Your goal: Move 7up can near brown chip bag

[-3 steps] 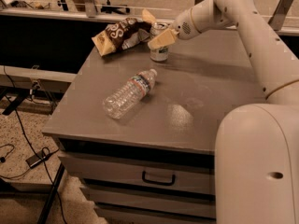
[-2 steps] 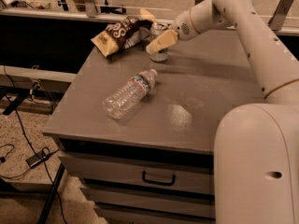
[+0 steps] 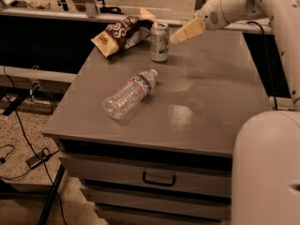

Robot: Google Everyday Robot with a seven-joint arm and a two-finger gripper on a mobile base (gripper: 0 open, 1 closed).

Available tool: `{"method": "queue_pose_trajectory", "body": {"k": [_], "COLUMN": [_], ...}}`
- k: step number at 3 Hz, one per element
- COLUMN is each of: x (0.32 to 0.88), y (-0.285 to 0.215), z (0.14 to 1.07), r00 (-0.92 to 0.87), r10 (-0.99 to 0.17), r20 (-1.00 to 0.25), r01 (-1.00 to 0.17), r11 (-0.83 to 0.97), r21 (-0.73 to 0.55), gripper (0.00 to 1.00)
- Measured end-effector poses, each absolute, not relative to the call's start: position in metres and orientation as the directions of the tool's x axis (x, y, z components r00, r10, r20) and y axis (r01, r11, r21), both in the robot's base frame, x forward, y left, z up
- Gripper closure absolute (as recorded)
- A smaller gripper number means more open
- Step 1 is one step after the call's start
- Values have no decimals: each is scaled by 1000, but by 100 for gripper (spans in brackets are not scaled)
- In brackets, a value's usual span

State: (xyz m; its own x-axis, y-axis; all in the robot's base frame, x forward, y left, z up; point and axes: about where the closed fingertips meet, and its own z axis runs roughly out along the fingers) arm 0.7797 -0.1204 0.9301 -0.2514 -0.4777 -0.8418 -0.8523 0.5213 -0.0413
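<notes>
The 7up can (image 3: 159, 42) stands upright on the grey cabinet top (image 3: 211, 93), near its back edge. The brown chip bag (image 3: 121, 33) lies just to the can's left, close beside it. My gripper (image 3: 180, 34) hangs just right of the can's top, apart from it, with its cream fingers (image 3: 188, 30) pointing down-left at the can. It is open and holds nothing.
A clear plastic water bottle (image 3: 131, 93) lies on its side in the middle of the cabinet top. My arm (image 3: 262, 3) reaches in from the upper right. Drawers with a handle (image 3: 158, 178) face front. Cables (image 3: 28, 149) lie on the floor at the left.
The gripper has moved away from the can and drawn back to the right. The can now stands alone beside the chip bag.
</notes>
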Motion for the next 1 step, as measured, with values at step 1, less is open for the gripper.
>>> {"method": "queue_pose_trajectory", "body": {"k": [1], "x": [778], "y": [-122], "z": [929], "r00": [-254], "r10": [-479], "r20": [-840], "r01": [-853], "r11": [520], "r21": [-38], "gripper": [0]}}
